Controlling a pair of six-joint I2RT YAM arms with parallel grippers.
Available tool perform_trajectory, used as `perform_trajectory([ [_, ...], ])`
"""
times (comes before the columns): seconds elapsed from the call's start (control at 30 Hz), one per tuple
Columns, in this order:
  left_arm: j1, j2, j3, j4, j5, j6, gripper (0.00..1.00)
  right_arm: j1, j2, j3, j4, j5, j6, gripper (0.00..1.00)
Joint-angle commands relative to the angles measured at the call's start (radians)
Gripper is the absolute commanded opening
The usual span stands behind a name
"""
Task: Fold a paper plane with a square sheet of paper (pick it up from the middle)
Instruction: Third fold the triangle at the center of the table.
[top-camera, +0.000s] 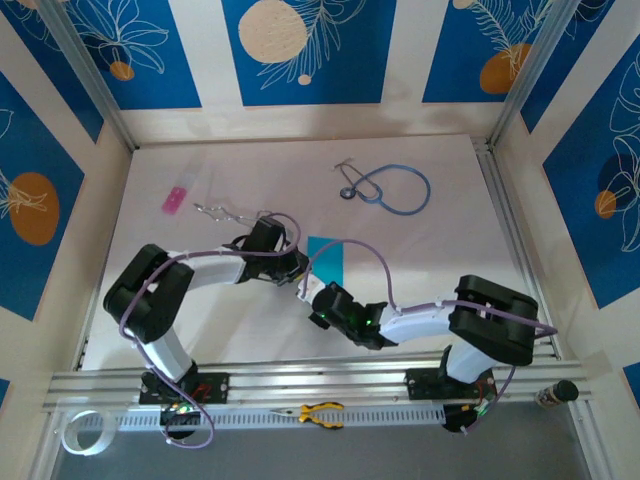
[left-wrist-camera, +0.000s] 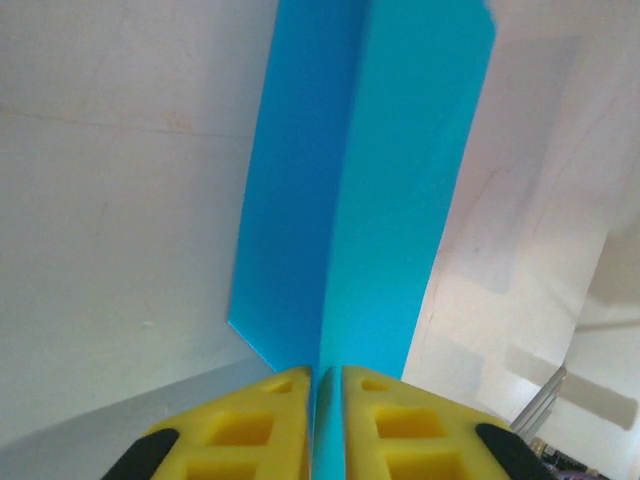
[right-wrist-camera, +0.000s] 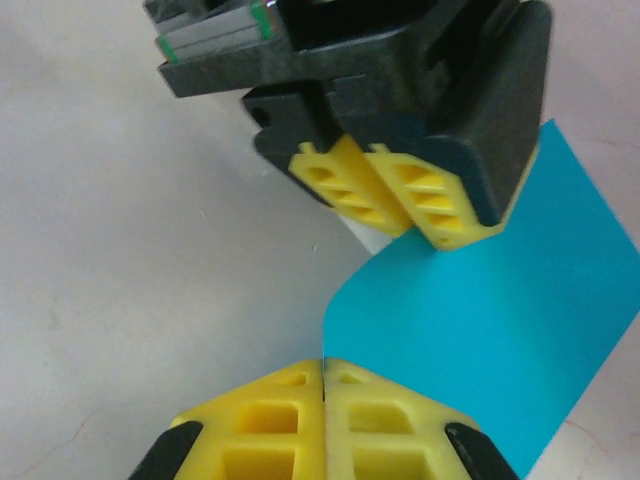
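The square sheet of paper (top-camera: 330, 258) is cyan-blue and folded, and it is held up off the white table (top-camera: 450, 260) near the middle. In the left wrist view the paper (left-wrist-camera: 380, 200) rises with a centre crease. Its near end sits in the narrow slot of my left gripper (left-wrist-camera: 322, 372), whose yellow fingers stand almost together on it. In the right wrist view the paper (right-wrist-camera: 480, 340) curves down, and its edge runs into the seam of my right gripper (right-wrist-camera: 325, 362), which is shut on it. My left gripper (right-wrist-camera: 415, 235) holds the sheet's near-left edge just above. Both grippers, left (top-camera: 298, 272) and right (top-camera: 312, 297), meet at the sheet's near-left side.
A blue-tubed stethoscope (top-camera: 390, 187) lies at the back right of the table. A small pink rectangle (top-camera: 175, 199) and a bent wire piece (top-camera: 215, 211) lie at the back left. Pliers (top-camera: 320, 413) and a tape roll (top-camera: 85, 432) rest on the front rail.
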Motion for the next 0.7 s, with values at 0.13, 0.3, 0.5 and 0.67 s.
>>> perform_trajectory([
  [0.13, 0.024, -0.099, 0.05, -0.146, -0.073, 0.101, 0.32, -0.056, -0.086, -0.049, 0.018, -0.167, 0.056, 0.04],
  [0.3, 0.03, -0.135, 0.067, -0.197, -0.101, 0.135, 0.48, -0.136, -0.132, -0.066, 0.013, -0.35, 0.097, 0.04],
  [0.5, 0.041, -0.145, 0.114, -0.226, -0.084, 0.206, 0.49, -0.249, -0.18, -0.084, -0.006, -0.575, 0.149, 0.03],
  [0.67, 0.052, -0.077, 0.223, -0.248, -0.006, 0.283, 0.42, -0.334, -0.199, -0.094, -0.019, -0.733, 0.186, 0.03],
])
